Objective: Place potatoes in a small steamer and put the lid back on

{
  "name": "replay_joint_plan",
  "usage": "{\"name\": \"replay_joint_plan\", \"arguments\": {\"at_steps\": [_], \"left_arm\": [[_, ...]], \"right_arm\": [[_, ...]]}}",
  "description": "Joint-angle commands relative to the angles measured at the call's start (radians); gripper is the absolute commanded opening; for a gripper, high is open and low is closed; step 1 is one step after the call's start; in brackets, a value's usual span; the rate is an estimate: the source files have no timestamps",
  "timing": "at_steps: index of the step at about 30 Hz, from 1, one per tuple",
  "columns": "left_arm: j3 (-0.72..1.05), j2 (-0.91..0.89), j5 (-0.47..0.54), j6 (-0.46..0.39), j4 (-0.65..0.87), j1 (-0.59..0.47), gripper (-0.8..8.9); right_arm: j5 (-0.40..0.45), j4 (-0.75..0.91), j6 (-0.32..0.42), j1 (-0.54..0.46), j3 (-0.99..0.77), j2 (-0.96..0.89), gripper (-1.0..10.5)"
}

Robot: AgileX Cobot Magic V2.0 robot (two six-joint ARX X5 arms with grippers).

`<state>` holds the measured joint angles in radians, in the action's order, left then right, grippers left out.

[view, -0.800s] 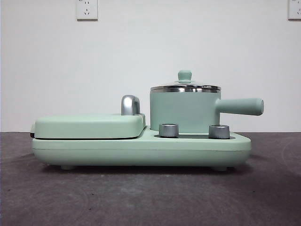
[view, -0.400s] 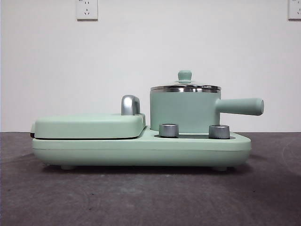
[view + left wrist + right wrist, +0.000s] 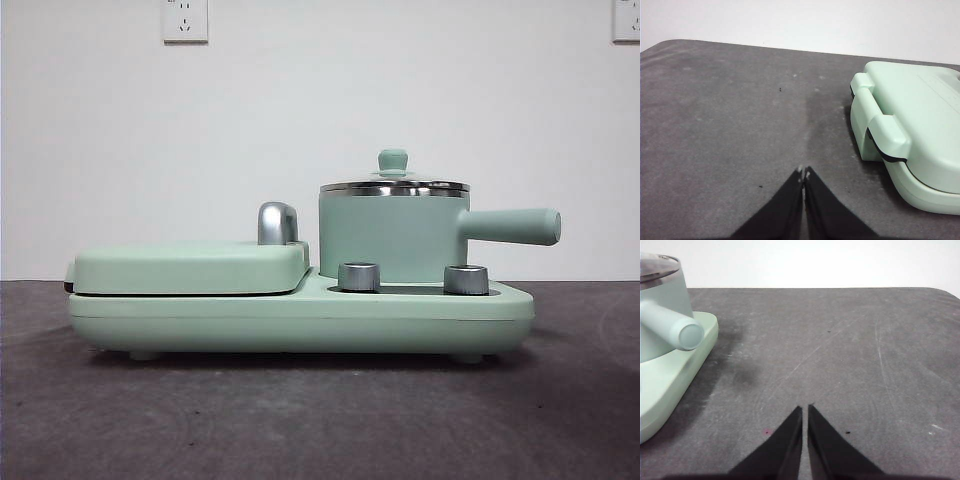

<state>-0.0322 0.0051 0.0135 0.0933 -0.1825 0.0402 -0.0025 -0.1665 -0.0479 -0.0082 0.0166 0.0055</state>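
The small steamer point(image 3: 393, 238) is a mint-green pot standing on the right half of a mint-green cooker base point(image 3: 300, 318), its straight handle point(image 3: 512, 226) pointing right. The glass lid point(image 3: 394, 184) with its green knob sits on the pot. The pot and handle also show in the right wrist view point(image 3: 660, 305). No potato is in view. My left gripper point(image 3: 803, 173) is shut and empty over bare table beside the cooker's griddle end. My right gripper point(image 3: 805, 410) is shut and empty over bare table, apart from the pot handle. Neither gripper shows in the front view.
A flat mint-green griddle lid point(image 3: 190, 266) with a chrome handle point(image 3: 277, 223) covers the base's left half; it also shows in the left wrist view point(image 3: 910, 135). Two steel knobs point(image 3: 359, 276) sit on the base's front. The dark grey table point(image 3: 320, 420) lies all around.
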Motion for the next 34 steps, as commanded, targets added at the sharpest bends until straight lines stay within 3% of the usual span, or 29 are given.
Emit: {"name": "replay_joint_plan", "arguments": {"at_steps": [1, 34], "left_arm": [[0.019, -0.002, 0.003, -0.010, -0.004, 0.009, 0.06], [0.019, -0.002, 0.003, -0.009, -0.004, 0.036, 0.06]], "right_arm": [[0.003, 0.011, 0.011, -0.002, -0.005, -0.002, 0.2], [0.003, 0.011, 0.011, -0.002, -0.005, -0.002, 0.2]]}}
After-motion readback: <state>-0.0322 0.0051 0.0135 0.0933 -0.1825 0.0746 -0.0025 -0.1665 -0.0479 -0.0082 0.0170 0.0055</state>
